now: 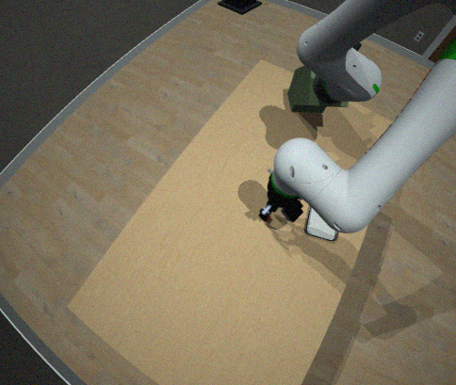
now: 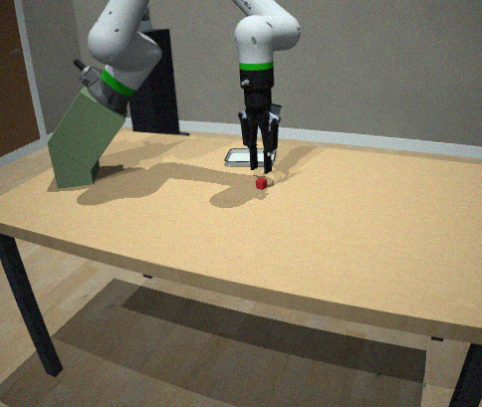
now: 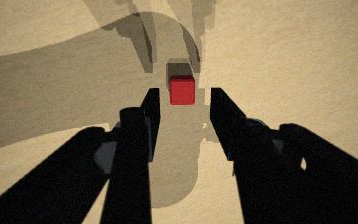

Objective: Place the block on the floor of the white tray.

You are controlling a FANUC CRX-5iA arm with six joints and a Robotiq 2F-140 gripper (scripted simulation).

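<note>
Hovering my gripper [image 3: 185, 103] just above the red block [image 3: 182, 90], which is resting on the table [image 2: 367, 230] near the white tray [image 2: 238, 156], I am lining up the grasp, fingers parted and empty; descending squarely comes next.

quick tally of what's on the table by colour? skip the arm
Red: 1, the block, on the table under the open pincer, not held
White: 1, the tray
Green: 1, the arm's pedestal
Total: 3
</note>
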